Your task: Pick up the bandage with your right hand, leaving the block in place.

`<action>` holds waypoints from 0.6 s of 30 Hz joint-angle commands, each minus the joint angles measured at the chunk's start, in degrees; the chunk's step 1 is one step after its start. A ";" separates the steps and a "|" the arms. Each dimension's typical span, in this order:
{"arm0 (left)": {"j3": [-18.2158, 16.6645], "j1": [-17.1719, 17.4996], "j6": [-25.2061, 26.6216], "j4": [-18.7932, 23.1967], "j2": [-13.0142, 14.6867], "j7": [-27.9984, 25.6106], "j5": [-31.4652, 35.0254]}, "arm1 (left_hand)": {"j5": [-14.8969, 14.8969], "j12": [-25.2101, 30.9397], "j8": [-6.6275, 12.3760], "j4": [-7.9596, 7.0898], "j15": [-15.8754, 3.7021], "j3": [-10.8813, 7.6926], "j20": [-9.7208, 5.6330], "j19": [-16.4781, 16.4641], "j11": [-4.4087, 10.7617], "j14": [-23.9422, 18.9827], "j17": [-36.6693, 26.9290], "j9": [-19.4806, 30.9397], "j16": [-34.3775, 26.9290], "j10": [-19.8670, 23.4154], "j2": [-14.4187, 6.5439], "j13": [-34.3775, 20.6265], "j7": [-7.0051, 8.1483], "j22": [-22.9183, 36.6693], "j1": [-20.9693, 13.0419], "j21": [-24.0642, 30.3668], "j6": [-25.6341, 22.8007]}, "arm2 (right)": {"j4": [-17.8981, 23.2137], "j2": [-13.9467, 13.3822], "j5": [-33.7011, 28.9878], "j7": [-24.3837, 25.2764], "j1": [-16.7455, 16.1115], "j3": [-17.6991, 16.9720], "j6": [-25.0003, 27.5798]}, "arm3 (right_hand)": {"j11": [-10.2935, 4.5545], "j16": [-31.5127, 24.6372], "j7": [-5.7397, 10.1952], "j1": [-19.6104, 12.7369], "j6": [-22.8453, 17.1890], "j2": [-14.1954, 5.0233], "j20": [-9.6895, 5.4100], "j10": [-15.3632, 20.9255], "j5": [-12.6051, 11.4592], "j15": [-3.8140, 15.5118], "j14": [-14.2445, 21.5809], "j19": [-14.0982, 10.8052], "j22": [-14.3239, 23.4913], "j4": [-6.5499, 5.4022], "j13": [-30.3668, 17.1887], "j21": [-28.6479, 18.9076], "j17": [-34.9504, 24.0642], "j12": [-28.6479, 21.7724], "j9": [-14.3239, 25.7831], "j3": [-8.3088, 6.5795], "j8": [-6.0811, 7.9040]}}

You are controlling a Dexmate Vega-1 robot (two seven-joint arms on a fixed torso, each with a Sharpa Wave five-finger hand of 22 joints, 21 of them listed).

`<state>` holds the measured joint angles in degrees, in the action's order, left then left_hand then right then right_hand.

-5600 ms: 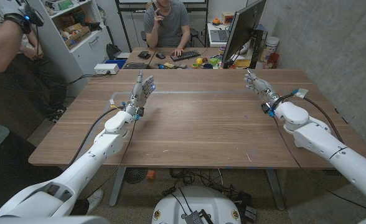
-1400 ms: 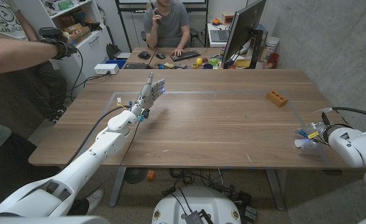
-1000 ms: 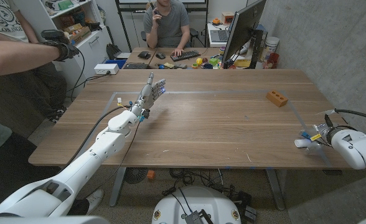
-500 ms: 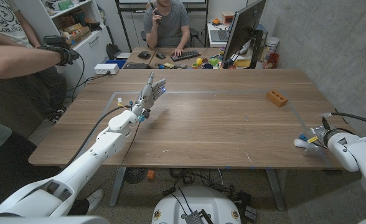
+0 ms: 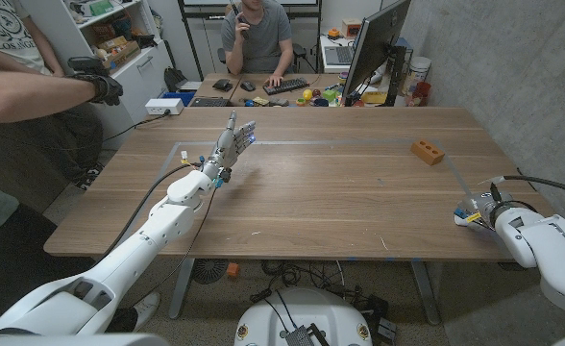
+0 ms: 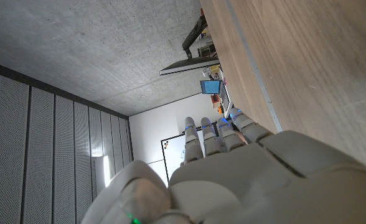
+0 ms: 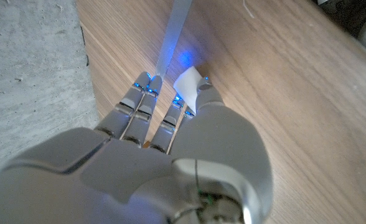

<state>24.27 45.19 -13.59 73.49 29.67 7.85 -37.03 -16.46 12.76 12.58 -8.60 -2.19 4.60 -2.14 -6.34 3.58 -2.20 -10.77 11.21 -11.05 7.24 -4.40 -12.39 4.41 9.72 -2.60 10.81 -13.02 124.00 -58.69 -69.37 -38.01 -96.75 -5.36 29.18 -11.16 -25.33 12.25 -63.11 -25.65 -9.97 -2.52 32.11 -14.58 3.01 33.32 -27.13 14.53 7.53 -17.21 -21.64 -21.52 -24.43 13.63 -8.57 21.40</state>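
Right hand closing on the bandage at the desk's right edge; block apart from it.

The right hand (image 5: 481,210) sits low near the desk's (image 5: 340,192) front right corner, by the right edge, its fingers (image 7: 147,102) straight and split into two pairs with a gap between, tips down on the wood. A small white bandage (image 7: 189,82) is pinched between the thumb and the nearest finger, touching the desk beside a pale tape line (image 7: 177,25). The orange block (image 5: 427,151) lies well apart, toward the far right corner. The left hand (image 5: 229,146) stands upright near the far left side, fingers extended close together, holding nothing.
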 commanded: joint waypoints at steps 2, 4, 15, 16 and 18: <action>0.17 -0.39 0.25 -0.63 -0.25 0.55 -0.24 | -0.50 0.32 0.22 -0.18 -3.04 0.22 -1.30 -0.61 -0.14 -0.52 -0.24 0.10 -0.50 0.32 -0.16 -0.16 -0.15 0.26 0.67 0.32 -0.32 | 0.66 -3.46 2.89 3.03 -1.18 1.22 5.24 | -0.07 -5.21 -0.20 -5.80 -5.61 -0.10 -8.76 7.73 2.93 10.75 7.63 1.30 5.77 -2.17 -7.54 -12.57 -11.27 -6.53 3.13 -1.94 1.48; 0.17 -0.34 0.39 -0.57 -0.24 0.55 -0.30 | -0.52 0.31 0.22 -0.20 -3.04 0.26 -1.31 -0.62 -0.18 -0.53 -0.24 0.10 -0.50 0.31 -0.15 -0.16 -0.13 0.26 0.71 0.32 -0.35 | 1.12 -4.01 3.04 3.27 -1.66 0.76 5.78 | -0.23 -4.85 -0.32 -6.39 -7.10 -0.14 -8.74 9.15 3.03 10.79 9.17 2.69 6.70 -2.30 -9.16 -17.66 -13.90 -8.42 4.17 -1.84 1.21; -0.15 0.17 0.68 -0.11 -0.12 0.64 -1.00 | -0.61 0.26 0.11 -0.29 -3.10 0.48 -1.33 -0.67 0.03 -0.51 -0.26 0.10 -0.48 0.26 -0.09 -0.16 -0.19 0.27 0.90 0.32 -0.31 | 5.48 -5.27 1.72 1.92 -4.70 -6.25 5.82 | -0.33 -2.66 -0.27 -6.77 -12.95 -0.21 -8.60 13.98 3.83 10.75 14.14 9.83 2.40 -3.06 -10.32 -39.15 -18.35 -10.65 7.55 -2.61 -1.13; -0.19 0.21 0.65 -0.13 -0.12 0.64 -1.05 | -0.62 0.25 0.10 -0.29 -3.10 0.49 -1.32 -0.67 0.01 -0.51 -0.26 0.10 -0.48 0.24 -0.09 -0.16 -0.20 0.27 0.91 0.32 -0.29 | 6.02 -5.01 1.34 1.52 -4.84 -7.23 5.48 | -0.40 -2.47 -0.29 -6.81 -13.53 -0.20 -8.59 14.31 3.83 10.75 14.39 10.29 1.71 -3.01 -10.45 -40.32 -18.35 -10.67 7.67 -2.66 -1.10; -0.25 0.21 0.60 -0.27 -0.13 0.78 -1.18 | -0.64 0.25 0.09 -0.31 -3.09 0.53 -1.34 -0.69 -0.06 -0.51 -0.26 0.10 -0.48 0.24 -0.08 -0.16 -0.21 0.27 0.94 0.32 -0.29 | 7.05 -4.43 0.70 0.43 -4.93 -9.30 4.38 | -0.41 -2.27 -0.29 -6.81 -13.80 -0.20 -8.57 14.70 3.84 10.75 14.78 10.81 0.80 -2.96 -10.35 -41.91 -18.41 -10.47 7.82 -2.71 -1.28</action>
<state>24.31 45.05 -13.24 73.11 29.51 8.32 -37.60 -16.75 12.76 12.58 -8.78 -2.17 4.78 -2.35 -6.55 3.58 -2.18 -10.77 11.21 -11.05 7.24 -4.24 -12.39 4.41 9.72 -2.13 10.81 -13.01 127.04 -62.93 -66.71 -35.48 -99.72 -7.86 34.47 -7.47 -27.92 11.96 -69.65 -38.65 -9.73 -2.45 39.44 -10.93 5.63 47.42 -17.09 16.29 5.27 -22.97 -61.53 -39.70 -31.76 21.07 -10.54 20.24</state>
